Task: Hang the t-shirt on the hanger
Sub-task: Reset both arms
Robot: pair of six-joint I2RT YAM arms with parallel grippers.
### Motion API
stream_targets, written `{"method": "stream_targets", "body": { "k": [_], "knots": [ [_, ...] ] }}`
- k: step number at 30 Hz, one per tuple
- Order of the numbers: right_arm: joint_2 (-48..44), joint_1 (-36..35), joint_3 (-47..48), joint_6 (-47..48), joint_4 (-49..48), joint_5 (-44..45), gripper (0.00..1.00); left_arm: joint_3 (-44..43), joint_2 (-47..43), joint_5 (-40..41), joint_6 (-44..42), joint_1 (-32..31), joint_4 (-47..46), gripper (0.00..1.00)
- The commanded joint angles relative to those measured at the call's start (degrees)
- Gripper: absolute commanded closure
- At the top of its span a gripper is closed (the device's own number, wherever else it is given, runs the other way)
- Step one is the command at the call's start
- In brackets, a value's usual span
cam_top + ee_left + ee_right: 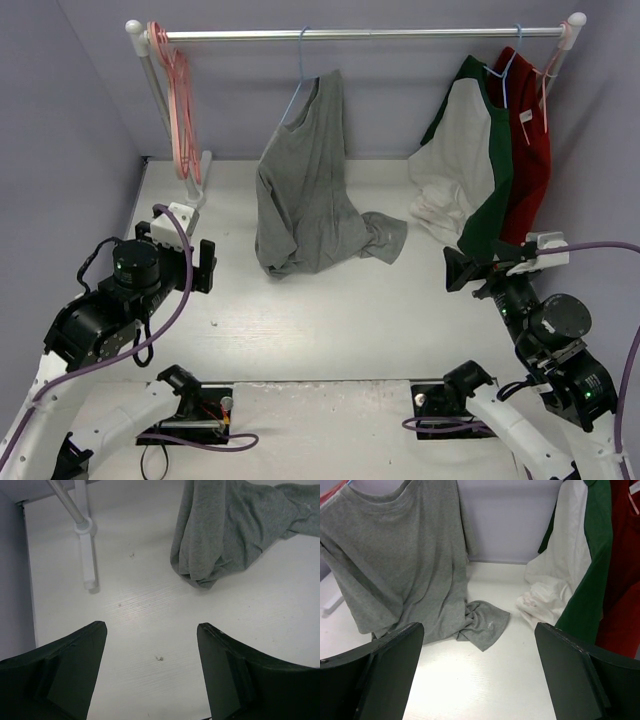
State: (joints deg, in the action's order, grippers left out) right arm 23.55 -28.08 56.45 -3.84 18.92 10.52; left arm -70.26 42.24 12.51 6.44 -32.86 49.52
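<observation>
The grey t-shirt [310, 190] hangs by one shoulder from the light-blue hanger [293, 100] on the rail. Its lower part and one sleeve lie crumpled on the table. The left wrist view shows its bunched hem [225, 530], and the right wrist view shows its neck and body [395, 555]. My left gripper [207, 265] is open over bare table to the shirt's left, with nothing between its fingers [151, 626]. My right gripper [458, 270] is open too and empty [478, 627]. It stands to the right of the shirt, facing it, apart from it.
A metal rail [350, 34] spans the back. Pink hangers [180, 110] hang at its left end. A white-and-green shirt [475, 170] and a red garment [530, 150] hang at the right, just beyond my right gripper. The rack's left post foot [89, 555] stands near my left gripper.
</observation>
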Motion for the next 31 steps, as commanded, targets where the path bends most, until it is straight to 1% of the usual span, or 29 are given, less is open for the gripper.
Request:
{"method": "stream_targets", "body": {
  "k": [1,4,6,11,20,31],
  "knots": [
    [0.79,0.39,3.31,-4.94,-0.73,3.62,0.00,-3.83,3.28,0.76,0.59,0.34,-1.27,0.27],
    [0.80,0.39,4.11,-4.34,1.82,3.10,0.00,-3.31,3.29,0.67,1.56,0.34,-2.32,0.27],
    [-0.17,0.39,3.06,-3.20,1.21,3.36,0.00,-2.69,2.68,0.50,1.74,0.43,-3.63,0.27],
    [-1.66,0.39,1.83,-2.32,0.33,5.56,0.00,-2.78,3.20,1.11,1.82,0.34,-3.20,0.27],
    [-1.23,0.30,1.65,-0.38,-0.02,4.86,0.00,-3.13,5.75,0.06,2.26,0.34,-4.16,0.27],
    [0.18,0.30,2.18,0.76,-1.86,4.59,0.00,-2.78,6.37,-0.30,2.18,0.34,-5.04,0.27]
  ]
}}
